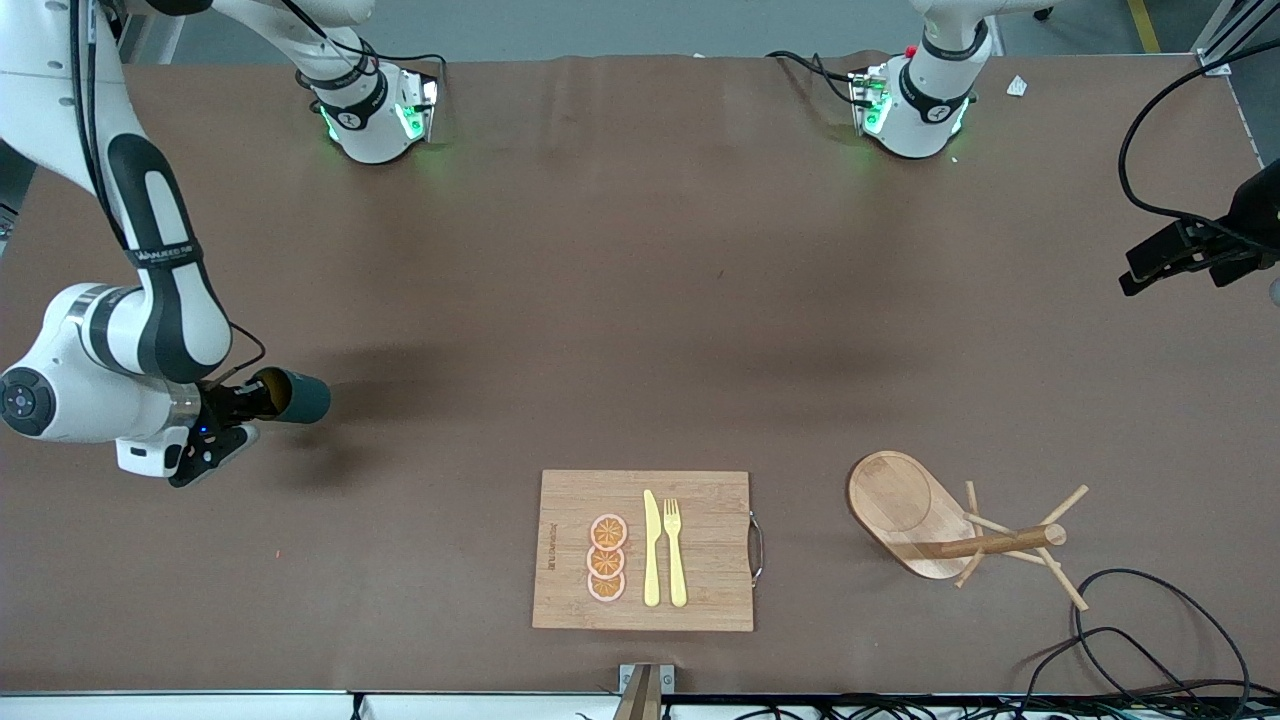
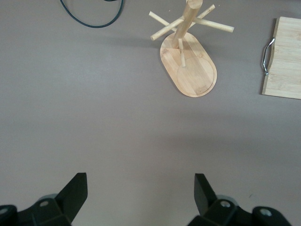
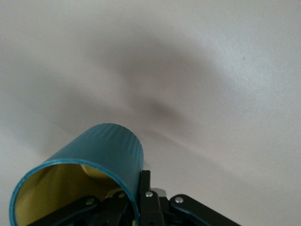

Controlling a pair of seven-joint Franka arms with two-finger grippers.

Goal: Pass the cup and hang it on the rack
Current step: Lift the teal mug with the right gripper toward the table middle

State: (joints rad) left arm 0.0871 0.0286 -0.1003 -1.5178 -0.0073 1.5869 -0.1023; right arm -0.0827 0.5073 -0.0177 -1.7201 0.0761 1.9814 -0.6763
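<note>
One cup (image 1: pixel 300 397); one rack (image 1: pixel 935 522); one cutting board (image 1: pixel 700 590) carrying three orange slices (image 1: pixel 607 558), one yellow knife (image 1: pixel 651 550) and one yellow fork (image 1: pixel 675 551). Two arms, each ending in one gripper.

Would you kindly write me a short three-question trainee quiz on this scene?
1. True or false: the cup hangs on the rack.
2. Which gripper holds the cup: A right gripper, B left gripper?
3. Fill in: the knife and fork lie on the ____.

Key: 1 false, it is held on its side above the table. 2 A; the left jaws are open and empty. 3 cutting board.
</note>
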